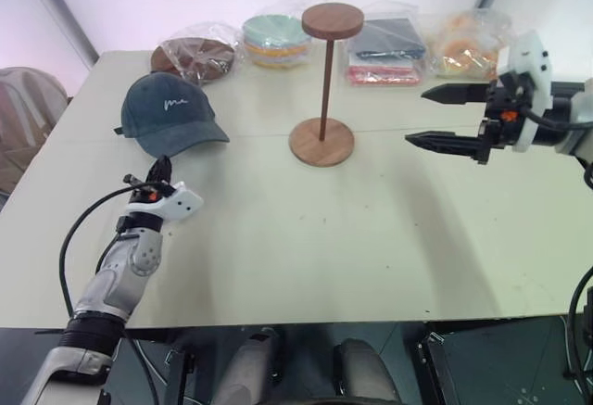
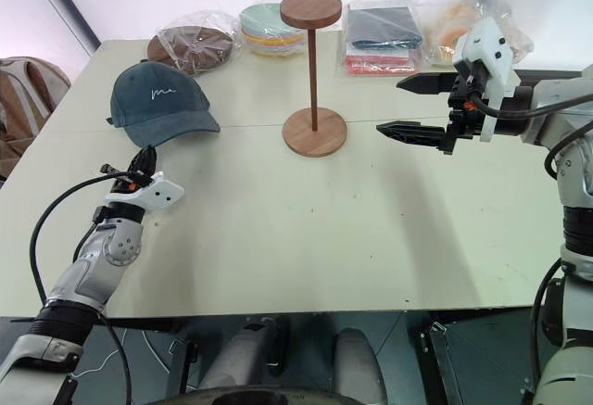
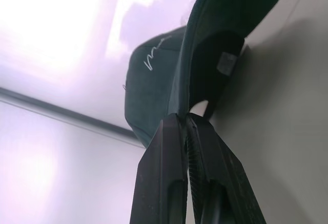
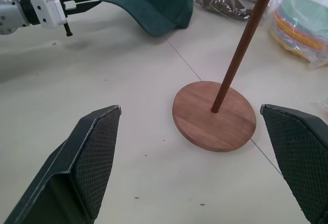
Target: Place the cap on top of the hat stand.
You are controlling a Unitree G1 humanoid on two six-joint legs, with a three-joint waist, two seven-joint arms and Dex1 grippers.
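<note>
Plastic-bagged pastel plates (image 1: pixel 276 41) behind cap (image 1: pixel 169 114)

I see a pale cream bench (image 1: pixel 306 238) with a faint seam running across it. Along its far edge I count four items in clear plastic bags. Farthest left lies a brown round item (image 1: pixel 193 56). Just beside it I see a stack of pastel plates (image 1: pixel 275 38), green on top, with yellow and orange below. Next I make out a dark folded cloth (image 1: pixel 387 38) resting on something pink and red (image 1: pixel 384 75). At the far right sits a bag of orange contents (image 1: pixel 460 45), which I can't identify.
</note>
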